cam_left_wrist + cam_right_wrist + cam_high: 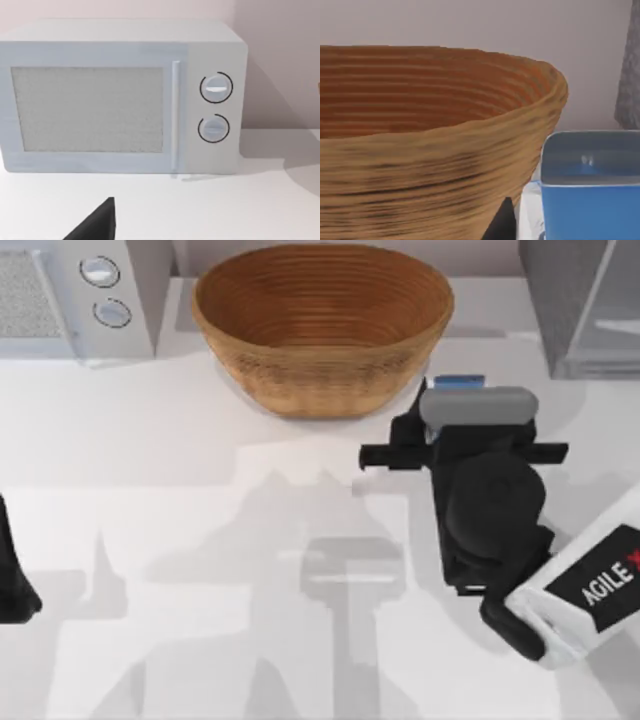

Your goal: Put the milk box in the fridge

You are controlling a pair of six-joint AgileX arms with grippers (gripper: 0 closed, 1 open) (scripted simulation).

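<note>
The milk box point(460, 382) stands on the white table just right of the basket, and only its blue top edge peeks out past my right arm. In the right wrist view the milk box point(590, 200) is very close, its blue top beside the basket wall. My right gripper point(458, 405) hovers directly at the carton, coming from the front, and its wrist covers most of it. The fridge point(580, 310) is the grey cabinet at the back right corner, and its speckled side point(631, 75) shows behind the carton. My left gripper point(15, 585) is parked at the table's left edge.
A large woven basket point(322, 325) stands at the back middle, nearly touching the carton's left side. A light-grey microwave point(75, 295) with two round dials point(216, 107) occupies the back left corner. White table point(200, 540) stretches across the front.
</note>
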